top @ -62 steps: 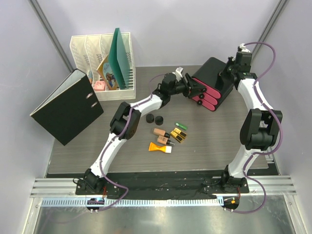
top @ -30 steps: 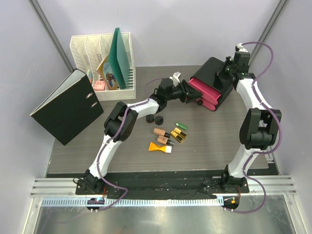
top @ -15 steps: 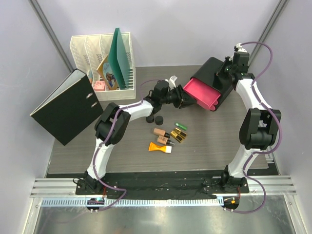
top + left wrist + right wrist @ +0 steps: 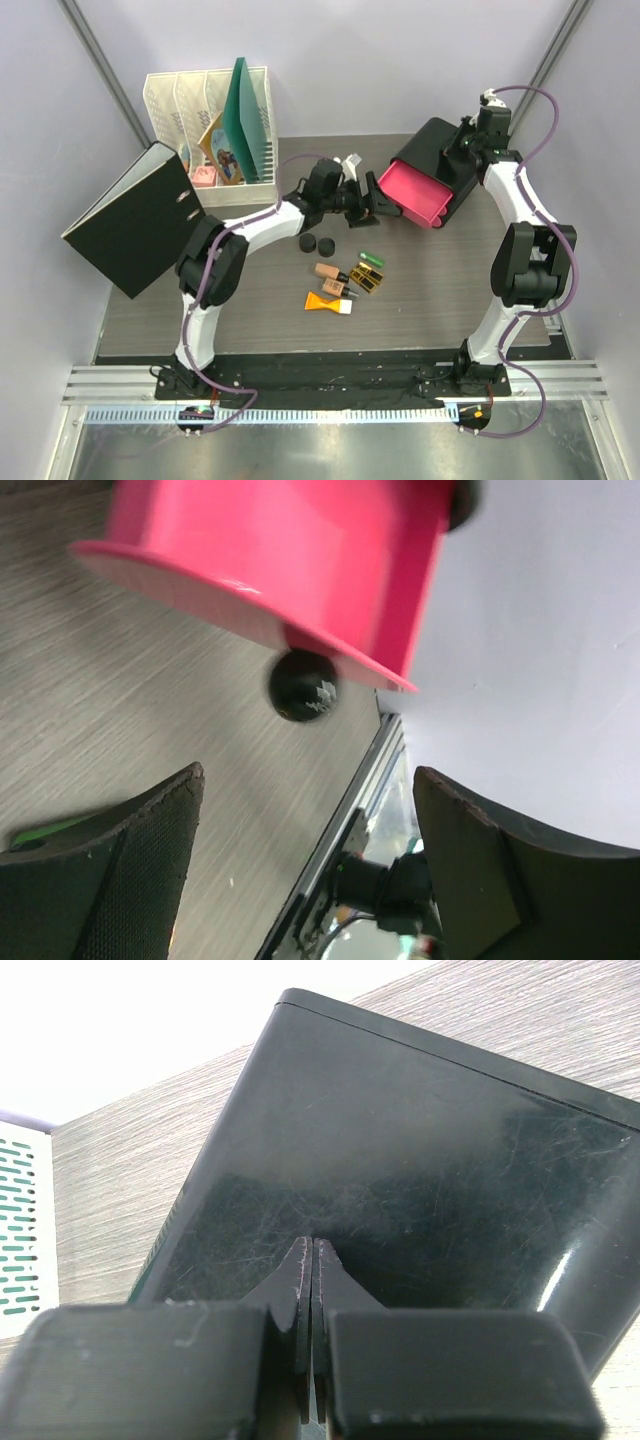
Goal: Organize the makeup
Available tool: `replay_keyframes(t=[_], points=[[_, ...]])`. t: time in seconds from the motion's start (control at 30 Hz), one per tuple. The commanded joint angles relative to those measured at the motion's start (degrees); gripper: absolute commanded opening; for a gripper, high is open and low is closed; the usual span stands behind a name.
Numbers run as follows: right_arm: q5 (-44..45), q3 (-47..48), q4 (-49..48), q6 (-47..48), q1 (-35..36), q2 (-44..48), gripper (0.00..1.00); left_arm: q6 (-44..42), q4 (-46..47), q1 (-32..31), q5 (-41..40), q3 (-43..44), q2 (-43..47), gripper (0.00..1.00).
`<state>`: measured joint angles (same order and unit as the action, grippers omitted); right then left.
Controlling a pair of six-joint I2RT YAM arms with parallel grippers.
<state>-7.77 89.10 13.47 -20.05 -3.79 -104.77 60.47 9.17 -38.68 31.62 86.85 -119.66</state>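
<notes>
Gaping wide, the left end effector point(image 4: 368, 203) sits just in front of the pulled-out pink drawer point(image 4: 412, 190) with nothing between its fingers. In the left wrist view the end effector point(image 4: 308, 772) frames the drawer's small black knob point(image 4: 303, 684), which lies ahead of the two pads and apart from both. The drawer point(image 4: 290, 550) is blurred there and cut off by the top edge, so only part of its inside can be seen from that side. A thin green sliver beside the left pad is too cropped to name.

The right end effector point(image 4: 470, 140) is pinched closed, holding nothing, over the top of the black box point(image 4: 435, 150). From its own camera the closed tips point(image 4: 312, 1245) meet the box's scratched lid point(image 4: 400, 1180); whether they press or only touch it cannot be told. The box's lower drawers are hidden under the open one in the top view.

The makeup lies loose on the table point(image 4: 450, 280), near the left arm and apart from the box:
- two black round jars point(image 4: 316, 243), side by side
- two peach bottles point(image 4: 328, 271) on their sides
- an orange tube point(image 4: 325, 300), nearest the arm bases
- two gold-and-black cases point(image 4: 368, 277), close together
- a green tube point(image 4: 371, 257)

A black binder point(image 4: 135, 220) leans at the far left, beside a white file rack point(image 4: 205, 100).
</notes>
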Motion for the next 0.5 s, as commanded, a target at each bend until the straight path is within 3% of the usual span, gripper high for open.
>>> replay_keyframes(t=[0.0, 0.27, 0.47], points=[[0.92, -2.97, 13.51, 2.12, 0.45, -4.48, 0.01, -13.6, -8.98, 0.44, -0.85, 1.13, 9.34, 0.85], [0.74, -3.32, 13.68, 1.95, 0.63, -4.65, 0.01, -39.08, -38.13, 0.36, -8.49, 1.31, 16.46, 0.88], [0.56, -3.49, 13.77, 2.12, 0.72, -5.27, 0.01, -56.58, -48.27, -0.96, -14.64, -3.52, 18.67, 0.89]])
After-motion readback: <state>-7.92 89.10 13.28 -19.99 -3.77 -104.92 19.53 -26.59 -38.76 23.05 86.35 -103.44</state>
